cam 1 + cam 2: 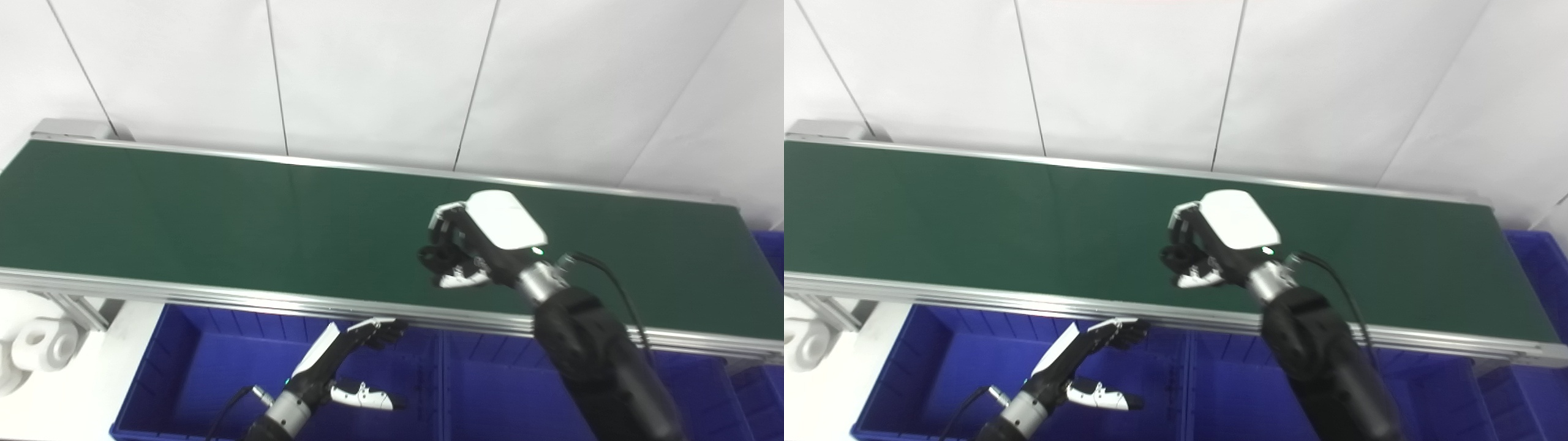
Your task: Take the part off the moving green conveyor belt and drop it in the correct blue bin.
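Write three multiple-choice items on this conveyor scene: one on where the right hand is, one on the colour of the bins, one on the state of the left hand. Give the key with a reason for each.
1. Where is the right hand?
A. Over the green conveyor belt
B. Inside a bin
C. Against the wall panels

2. What colour are the bins below the belt's near rail?
A. Red
B. Blue
C. Grey

3. What is the state of the left hand?
A. Closed on a part
B. Open, holding nothing
C. Out of view

Key:
1 A: it is seen against the belt surface, its fingers curled; whether they hold a part cannot be told.
2 B: the bin walls show blue in both views.
3 B: its fingers are stretched out and its thumb apart, above the left bin, with nothing between them.
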